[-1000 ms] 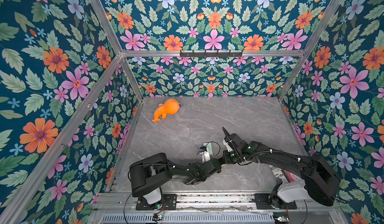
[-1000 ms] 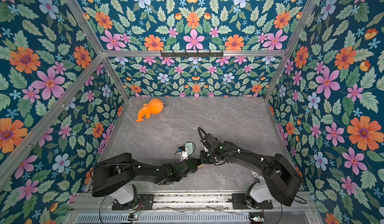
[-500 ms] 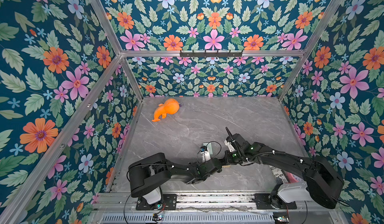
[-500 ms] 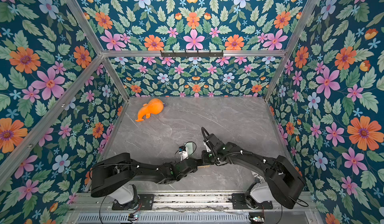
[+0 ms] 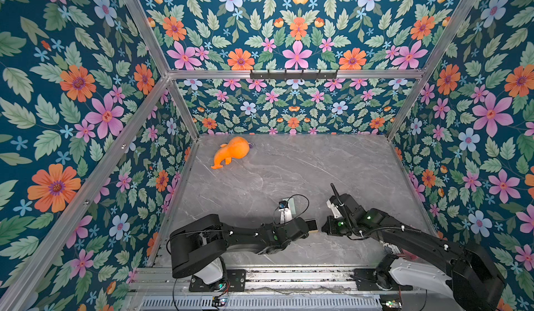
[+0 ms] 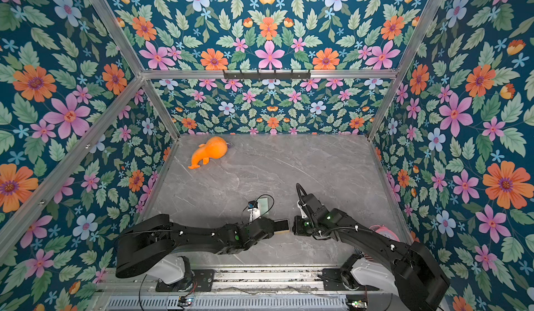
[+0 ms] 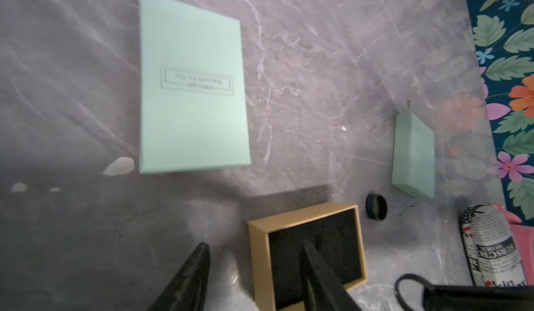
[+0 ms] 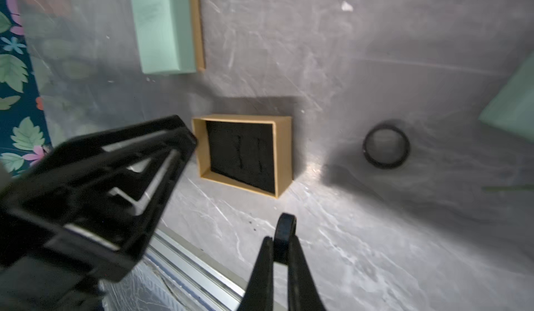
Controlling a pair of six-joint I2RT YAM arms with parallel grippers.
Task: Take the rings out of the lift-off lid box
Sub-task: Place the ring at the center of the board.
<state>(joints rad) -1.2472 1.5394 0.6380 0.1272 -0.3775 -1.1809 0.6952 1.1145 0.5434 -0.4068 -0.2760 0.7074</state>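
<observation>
In both top views the left arm [image 5: 245, 234] and right arm [image 6: 375, 238] are seen stretched in low from the near edge. Their wrists nearly meet over the tan box [image 5: 312, 225], which is sat on the grey table [image 5: 289, 168] near the front. Finger gaps can't be made out from up there, way too small. An orange plush [image 5: 231, 150] is parked well apart, at the far left corner.

Left wrist view: the left gripper [image 7: 255, 246] is shown let go, with its fingers [image 7: 190, 277] spread wide and one side wall of the tan box straddled. One finger is outside the box and clear of the wall, and the other is over the black foam. Nothing is gripped. The loose ring [image 7: 376, 205] is lying flat on the table just beside the box, between it and the small mint box [image 7: 413, 156]. A big mint box [image 7: 193, 87] is sat further out, and a printed tube [image 7: 491, 249] is over by the wall.

Right wrist view: the right gripper [image 8: 281, 237] is clamped on the pinched ring [image 8: 284, 223], which is held edge-on between the fingertips, outside the box. Two slits are seen in the foam. The loose ring is found on the far side of the box from the left gripper.
</observation>
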